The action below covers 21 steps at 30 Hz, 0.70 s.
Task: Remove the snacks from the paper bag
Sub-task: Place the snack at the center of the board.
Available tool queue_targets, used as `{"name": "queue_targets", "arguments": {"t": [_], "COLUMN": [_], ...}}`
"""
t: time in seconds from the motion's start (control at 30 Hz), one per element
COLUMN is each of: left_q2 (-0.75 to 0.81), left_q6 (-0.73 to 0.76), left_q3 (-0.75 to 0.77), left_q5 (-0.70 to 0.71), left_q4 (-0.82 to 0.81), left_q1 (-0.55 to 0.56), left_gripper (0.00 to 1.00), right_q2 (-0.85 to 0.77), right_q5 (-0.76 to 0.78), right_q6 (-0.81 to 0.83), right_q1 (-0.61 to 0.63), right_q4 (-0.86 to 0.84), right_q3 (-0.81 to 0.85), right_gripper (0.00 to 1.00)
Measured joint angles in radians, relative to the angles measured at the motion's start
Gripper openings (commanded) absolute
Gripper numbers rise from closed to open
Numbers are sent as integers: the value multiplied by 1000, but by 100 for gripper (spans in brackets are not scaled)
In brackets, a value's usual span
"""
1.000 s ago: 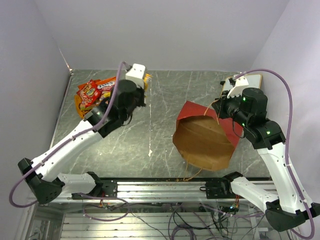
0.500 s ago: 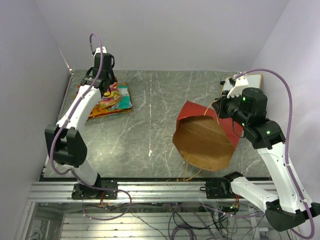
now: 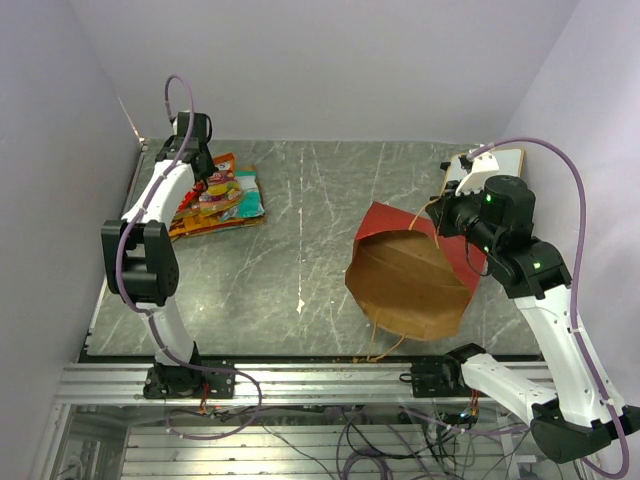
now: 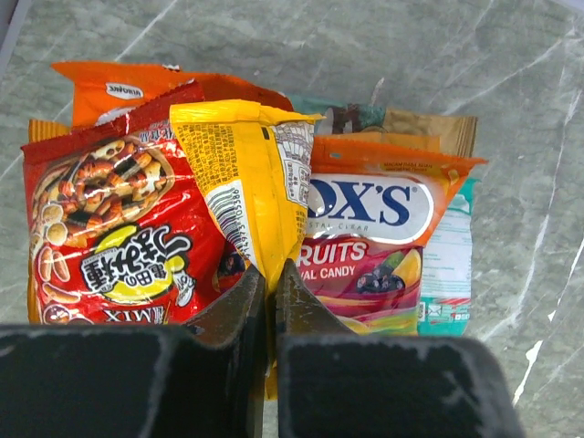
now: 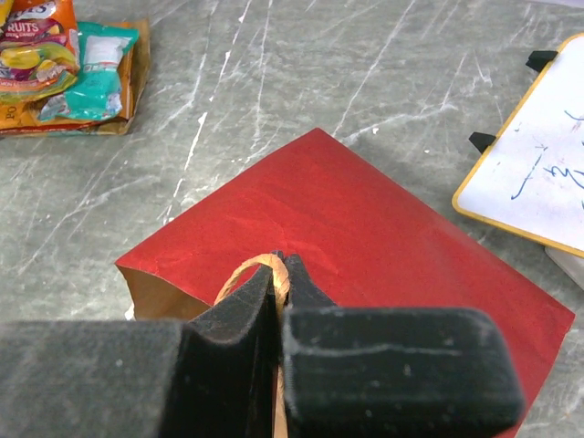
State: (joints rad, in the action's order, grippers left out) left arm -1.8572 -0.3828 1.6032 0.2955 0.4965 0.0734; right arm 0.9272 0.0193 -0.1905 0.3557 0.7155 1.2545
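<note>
Left gripper (image 4: pixel 269 278) is pinching one end of a yellow packet (image 4: pixel 246 173), so the packet sits right in front of it, over the rest of the snacks (image 3: pixel 225 200) piled at the table's (image 3: pixel 320 190) far left corner. Right gripper (image 5: pixel 278 269) is squeezed tight on the handle (image 5: pixel 245 267) of the bag (image 3: pixel 410 280). The bag's on the right half of the table, brown inside showing, well apart from the pile.

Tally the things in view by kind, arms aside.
Packets: 6 showing, overlapped so more may hide: yellow, red, orange, Fox's, teal, tan
Paper bag: 1
Whiteboard: 1
Total: 8
</note>
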Motion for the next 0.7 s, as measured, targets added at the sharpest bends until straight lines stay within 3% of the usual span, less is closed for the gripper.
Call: {"name": "queue_targets", "arguments": {"t": [0.27, 0.5, 0.7], "left_q2": [51, 66, 69], "left_q6": [-10, -8, -7], "left_q3": [-73, -90, -90], "left_q5": [-13, -15, -38], "left_q4": [-14, -16, -16], "left_q1": [0, 0, 0], "left_gripper": [10, 33, 44], "right_q2": [1, 1, 1], "right_q5": [0, -1, -1], "right_q6": [0, 0, 0], "right_q1": [0, 0, 0], "right_q4": [-1, 0, 0], "right_q3": [0, 0, 0], "right_gripper": [0, 0, 0]}}
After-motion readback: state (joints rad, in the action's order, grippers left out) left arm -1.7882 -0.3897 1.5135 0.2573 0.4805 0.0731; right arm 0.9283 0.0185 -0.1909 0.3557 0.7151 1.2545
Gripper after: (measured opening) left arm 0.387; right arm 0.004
